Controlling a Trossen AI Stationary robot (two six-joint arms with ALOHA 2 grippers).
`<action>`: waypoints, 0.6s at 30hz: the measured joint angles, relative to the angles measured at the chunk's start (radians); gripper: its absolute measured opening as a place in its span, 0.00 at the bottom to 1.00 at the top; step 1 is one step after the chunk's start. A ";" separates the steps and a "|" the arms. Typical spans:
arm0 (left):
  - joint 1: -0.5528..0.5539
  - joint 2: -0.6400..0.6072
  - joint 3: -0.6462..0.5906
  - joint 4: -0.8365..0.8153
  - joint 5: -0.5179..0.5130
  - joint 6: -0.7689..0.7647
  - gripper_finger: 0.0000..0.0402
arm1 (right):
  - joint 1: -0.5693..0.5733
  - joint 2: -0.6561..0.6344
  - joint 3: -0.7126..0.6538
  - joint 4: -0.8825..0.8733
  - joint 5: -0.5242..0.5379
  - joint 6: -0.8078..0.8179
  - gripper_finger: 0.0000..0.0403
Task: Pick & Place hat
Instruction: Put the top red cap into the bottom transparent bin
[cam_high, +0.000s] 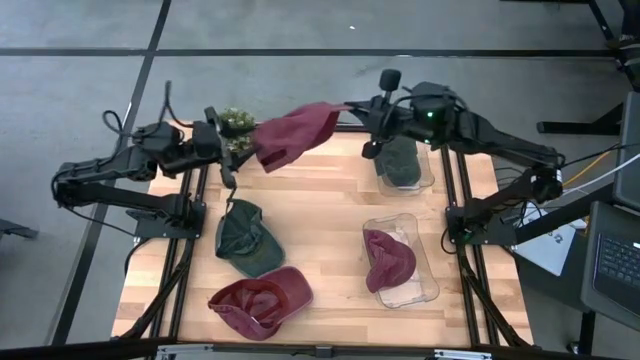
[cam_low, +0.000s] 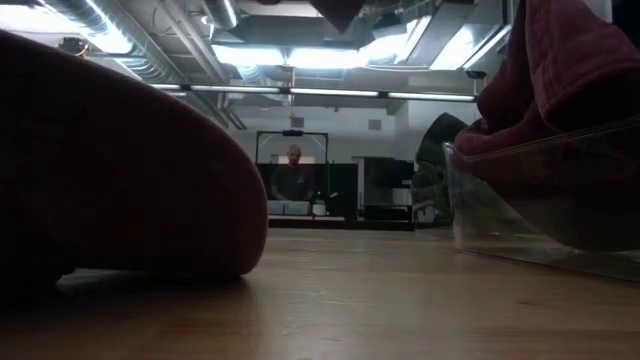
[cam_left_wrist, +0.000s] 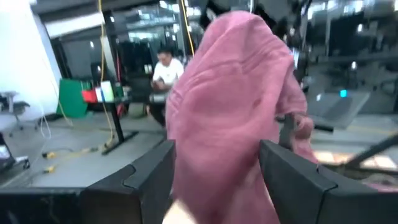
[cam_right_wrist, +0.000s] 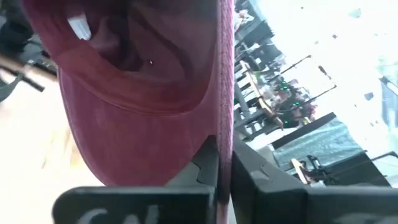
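Observation:
A maroon hat (cam_high: 295, 135) hangs high over the table's far edge, between my two grippers. My right gripper (cam_high: 352, 108) reaches in level from the right and is shut on it. In the right wrist view the hat's hollow inside (cam_right_wrist: 137, 74) shows, with a white tag. My left gripper (cam_high: 238, 148) stands at the hat's left end, its fingers partly open. In the left wrist view the hat (cam_left_wrist: 230, 112) fills the gap between them (cam_left_wrist: 217, 180). Whether they touch it, I cannot tell. My right gripper pinches the edge of the hat's brim (cam_right_wrist: 224, 124) between its two fingers, coming level from the table's right side. The brim stands on edge in the hold. The crown (cam_right_wrist: 124, 106) reaches out ahead of the fingers, lifted clear of the table.
A dark green hat (cam_high: 248, 240) and a maroon hat (cam_high: 262, 303) lie on the wood at the left and near side. Two clear tubs stand on the right: one (cam_high: 425, 290) holds a maroon hat, the far one (cam_high: 430, 170) a dark green hat. A mottled green thing (cam_high: 235, 122) sits by my left gripper.

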 joint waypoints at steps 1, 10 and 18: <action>0.000 -0.004 0.000 0.022 0.000 0.000 0.56 | 0.000 -0.004 0.000 0.007 0.000 0.010 0.05; 0.000 0.067 0.000 0.249 0.014 0.000 0.56 | 0.000 0.046 0.000 0.129 0.000 0.130 0.04; 0.000 0.192 0.000 0.382 -0.004 0.052 0.56 | 0.003 0.123 0.000 0.170 -0.027 0.229 0.04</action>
